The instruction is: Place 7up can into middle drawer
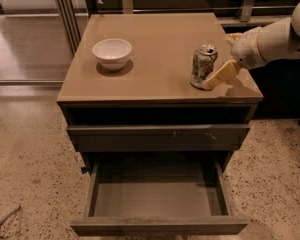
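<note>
At the cabinet top's (155,54) right edge, my gripper (220,60), jaws apart, sits just beside the upright 7up can (203,64). I should straddle it squarely, clamp mid-height, then carry it to the open middle drawer (157,196).

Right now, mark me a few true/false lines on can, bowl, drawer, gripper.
1. The can stands upright on the cabinet top. True.
2. The bowl sits in the middle drawer. False: it is on the cabinet top, apart from the can.
3. The middle drawer is pulled open. True.
4. The gripper is over the middle drawer. False: it is right at the can, on the side away from the bowl, over the cabinet top.
</note>
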Motion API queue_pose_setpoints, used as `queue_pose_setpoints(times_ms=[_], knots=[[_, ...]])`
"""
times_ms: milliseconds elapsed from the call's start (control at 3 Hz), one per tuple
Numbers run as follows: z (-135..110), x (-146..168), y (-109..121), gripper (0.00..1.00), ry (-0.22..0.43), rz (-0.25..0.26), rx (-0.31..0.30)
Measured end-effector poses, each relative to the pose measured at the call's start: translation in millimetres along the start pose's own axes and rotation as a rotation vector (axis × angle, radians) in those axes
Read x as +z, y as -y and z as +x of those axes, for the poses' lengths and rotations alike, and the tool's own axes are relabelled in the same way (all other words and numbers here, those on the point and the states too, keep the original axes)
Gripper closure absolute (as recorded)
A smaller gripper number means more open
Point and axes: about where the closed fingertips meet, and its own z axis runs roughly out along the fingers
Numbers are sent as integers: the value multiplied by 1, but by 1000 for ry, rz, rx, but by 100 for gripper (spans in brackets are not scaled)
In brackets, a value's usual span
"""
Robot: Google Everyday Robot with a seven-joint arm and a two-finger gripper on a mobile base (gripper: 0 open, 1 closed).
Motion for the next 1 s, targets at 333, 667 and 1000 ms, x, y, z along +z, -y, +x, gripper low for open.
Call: queue_pose_setpoints(times_ms=[333,667,1000], knots=[[-9,16,-2,0,28,-24,5],[-9,17,-3,18,28,-25,5],[-9,17,-3,41,28,-25,5]])
